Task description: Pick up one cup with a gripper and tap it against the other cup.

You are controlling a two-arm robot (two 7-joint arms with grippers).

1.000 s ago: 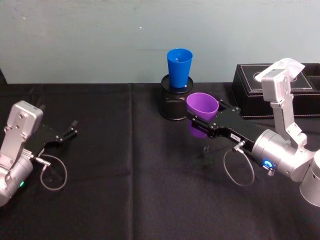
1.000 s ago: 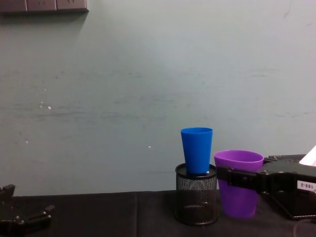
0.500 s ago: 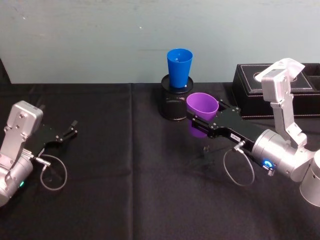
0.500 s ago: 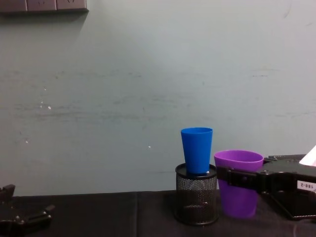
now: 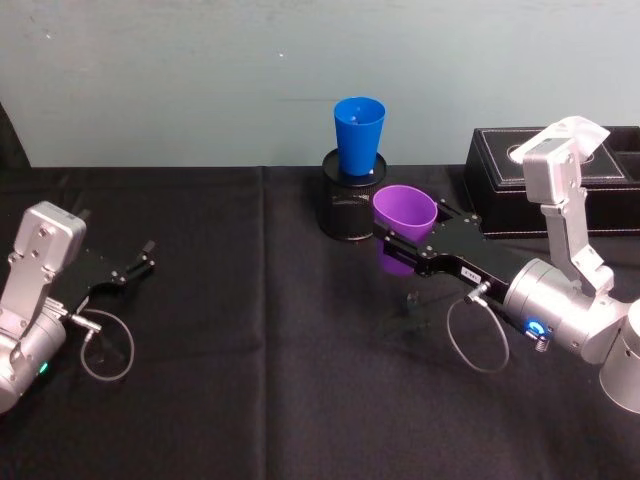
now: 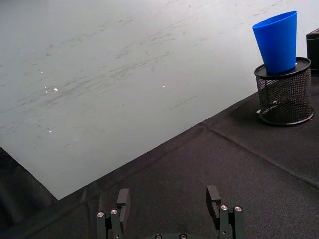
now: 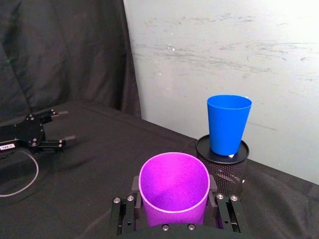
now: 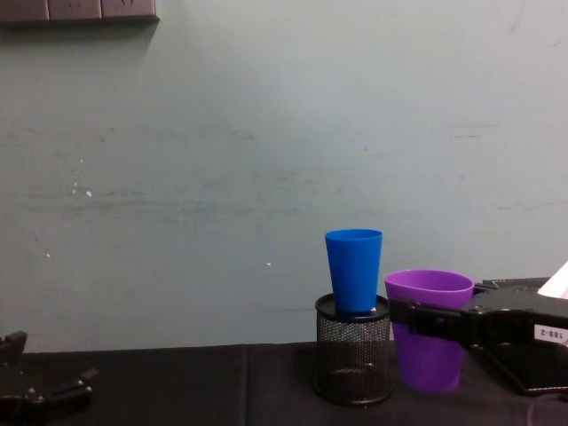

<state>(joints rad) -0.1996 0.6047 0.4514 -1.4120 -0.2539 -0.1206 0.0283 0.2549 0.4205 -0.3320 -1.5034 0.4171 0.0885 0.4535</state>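
Nothing had visibly moved since a second before: both arms and both cups sat where they had been. Right of centre in the head view, the right gripper (image 5: 412, 228) reached in from the lower right, its black fingers clamped on either side of the purple cup (image 5: 404, 212), which stood upright with its mouth open to the top. In the right wrist view the same cup (image 7: 173, 186) sat between the two finger bases at the bottom of the frame. At upper centre of the head view the blue cup (image 5: 358, 135) stood upright on top of a black mesh pot (image 5: 345, 215), close to the wall. The purple cup was just below and right of that pot. In the chest view the purple cup (image 8: 429, 342) was at lower right, beside the pot (image 8: 353, 359), its rim level with the blue cup's (image 8: 353, 271) lower part, and a narrow strip of wall showed between the two cups. Its base appeared slightly higher in that frame than the pot's foot. At the left edge of the head view the left gripper (image 5: 145, 257) lay low over the black cloth (image 5: 260, 350), well apart from the cups, with its fingers spread and nothing between them. A black box (image 5: 500, 190) stood at upper right.
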